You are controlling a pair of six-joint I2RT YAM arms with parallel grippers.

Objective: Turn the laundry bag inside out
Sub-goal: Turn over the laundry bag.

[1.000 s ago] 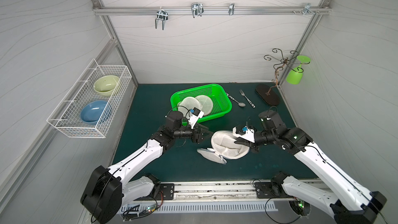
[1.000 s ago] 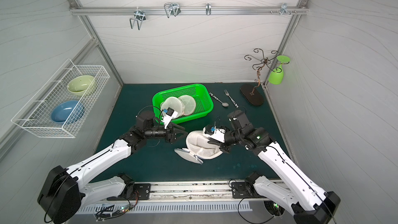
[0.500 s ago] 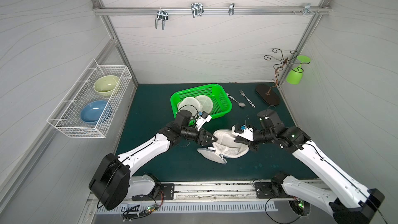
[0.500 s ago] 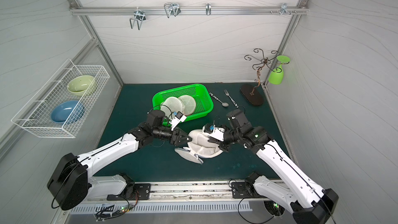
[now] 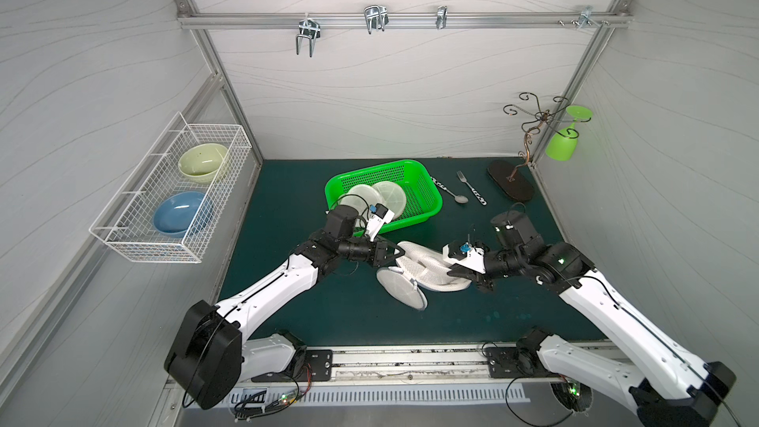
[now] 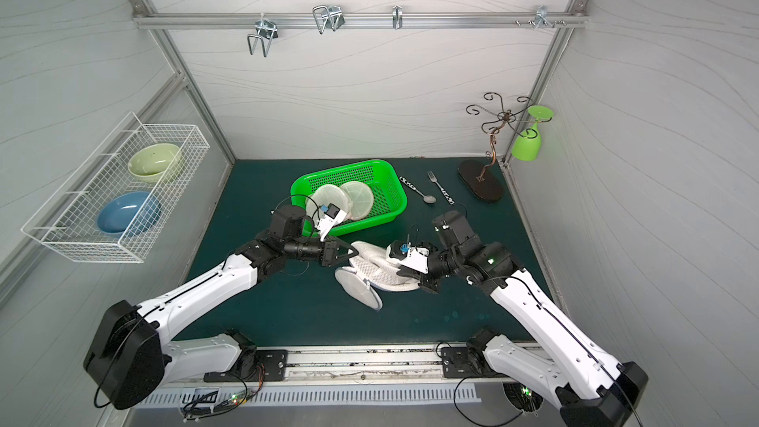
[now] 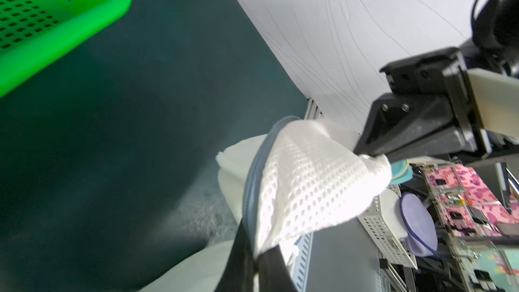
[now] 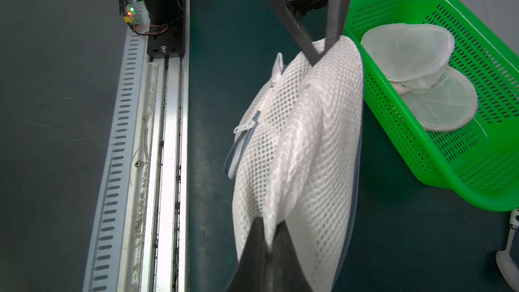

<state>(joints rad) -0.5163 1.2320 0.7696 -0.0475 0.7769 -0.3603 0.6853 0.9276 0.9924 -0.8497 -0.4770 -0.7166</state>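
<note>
Laundry bag [image 5: 425, 271] (white mesh) spans between the left gripper [image 5: 401, 251] and right gripper [image 5: 450, 271], each clamped tight on an opposite edge.

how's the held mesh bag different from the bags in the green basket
The held laundry bag is coarse honeycomb mesh; the basket bags are finer mesh. The laundry bag is pinched at opposite ends by the left claw and right claw; the basket bags lie loose in the green basket. Only the laundry bag shows a zipper. All are white.
</note>
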